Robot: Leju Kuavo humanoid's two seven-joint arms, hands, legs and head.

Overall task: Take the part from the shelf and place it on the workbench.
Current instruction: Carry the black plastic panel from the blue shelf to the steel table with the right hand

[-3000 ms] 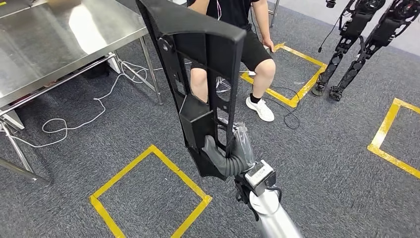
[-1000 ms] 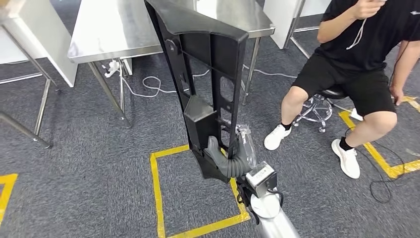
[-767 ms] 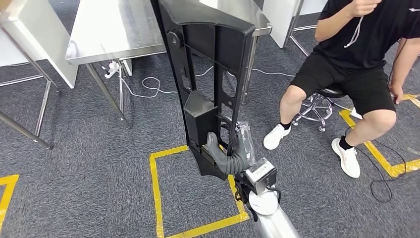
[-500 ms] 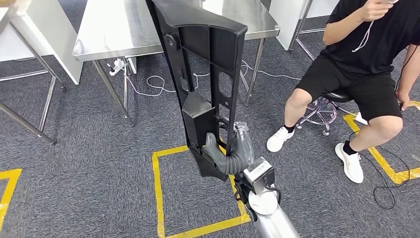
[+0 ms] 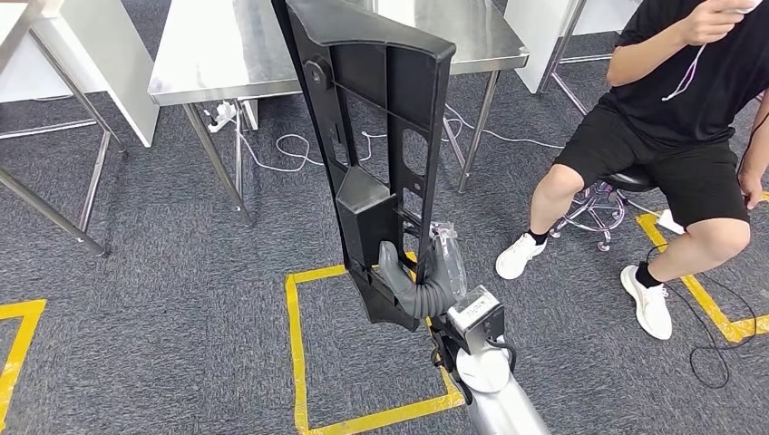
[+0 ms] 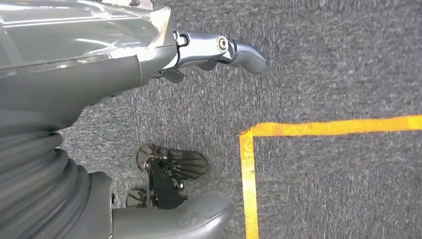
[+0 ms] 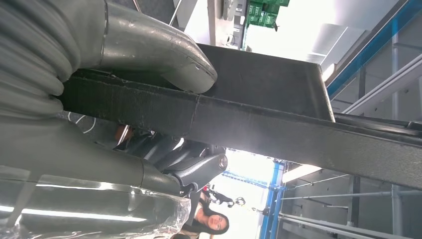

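Note:
The part (image 5: 381, 136) is a long black ribbed plastic frame. My right hand (image 5: 422, 285) grips its lower end and holds it upright in the middle of the head view. In the right wrist view the thumb (image 7: 159, 50) presses on the part's black bar (image 7: 278, 124). The steel workbench (image 5: 227, 45) stands ahead, behind the part's upper half. My left hand (image 6: 74, 99) hangs over grey carpet, its fingers (image 6: 219, 47) apart and holding nothing.
A person (image 5: 671, 118) sits on a stool (image 5: 598, 204) at the right, legs stretched toward me. A yellow tape square (image 5: 295, 353) marks the carpet just ahead. White cables (image 5: 290, 145) lie under the workbench. Another table's legs (image 5: 54, 217) stand at the left.
The whole picture has shifted: the camera has turned, so the workbench now stands ahead and the person sits further right. The part stays upright in my right hand.

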